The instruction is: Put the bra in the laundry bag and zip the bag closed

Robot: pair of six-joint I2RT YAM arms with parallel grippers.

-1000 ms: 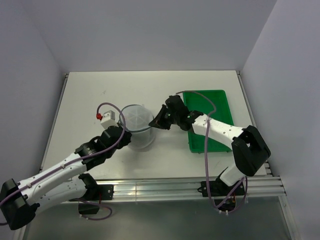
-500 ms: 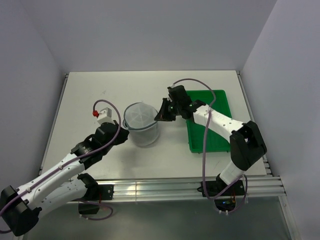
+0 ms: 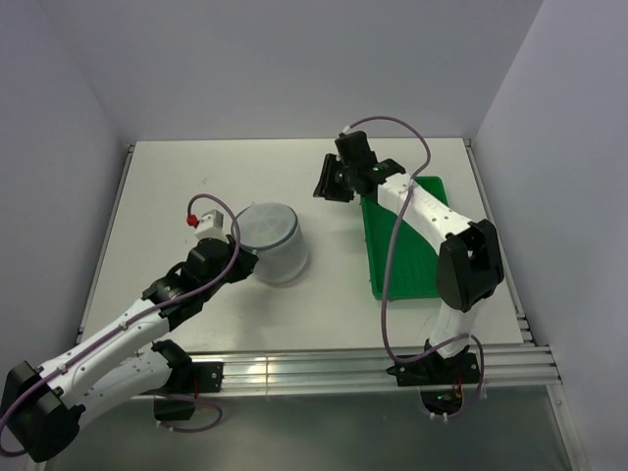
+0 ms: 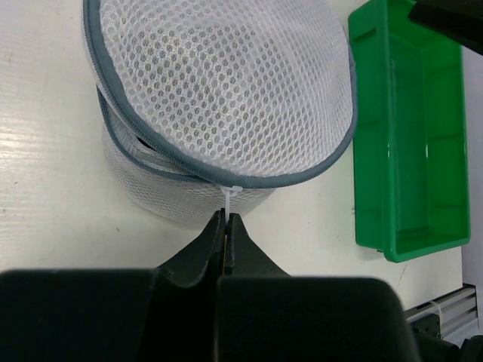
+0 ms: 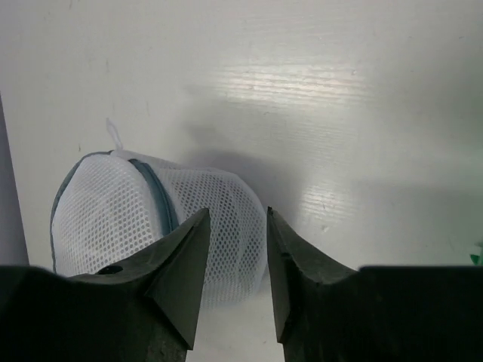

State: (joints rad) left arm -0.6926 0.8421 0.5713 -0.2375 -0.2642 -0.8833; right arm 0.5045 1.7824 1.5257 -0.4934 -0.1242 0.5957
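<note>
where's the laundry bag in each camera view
top external: laundry bag left of centre, on the table.
left wrist: bag fills the upper middle, zipper pull pinched by the left gripper.
right wrist: bag lower left, beyond the open right gripper.
shared: the bag's grey zipper rim.

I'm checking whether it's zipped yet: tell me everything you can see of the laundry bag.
The laundry bag is a small white mesh cylinder with a round lid and grey zipper rim, standing on the table left of the green tray. The lid gapes along one side, so the zipper looks partly open; something dark shows inside. The left gripper is shut on its white pull tag.
</note>
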